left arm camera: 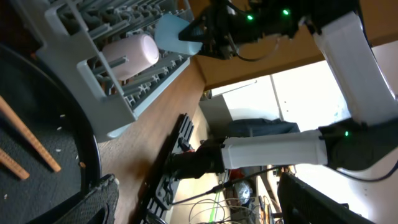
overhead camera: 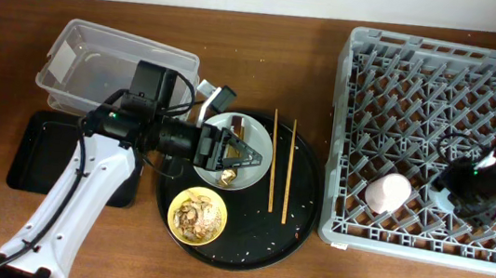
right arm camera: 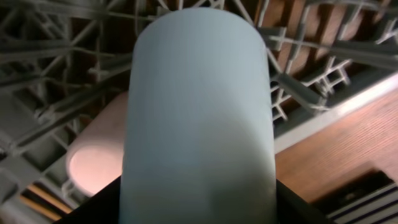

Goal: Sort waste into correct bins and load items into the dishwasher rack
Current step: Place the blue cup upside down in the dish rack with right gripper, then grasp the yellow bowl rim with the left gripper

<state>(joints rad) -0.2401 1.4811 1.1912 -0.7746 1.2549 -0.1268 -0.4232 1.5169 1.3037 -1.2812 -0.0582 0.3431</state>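
L end effector (overhead camera: 251, 156) wide, R (overhead camera: 464, 185) tight

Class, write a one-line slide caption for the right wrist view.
Right gripper holds the blue cup over the dishwasher rack, beside the pink cup lying in it.

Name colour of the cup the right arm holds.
The cup is pale blue; right wrist view shows it best.

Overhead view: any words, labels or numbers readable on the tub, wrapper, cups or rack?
None can be read.
The white label on the clear tub: too small to read.
The wrapper on the plate: blurred, no legible print.
The blue cup, pink cup and rack: no markings show.
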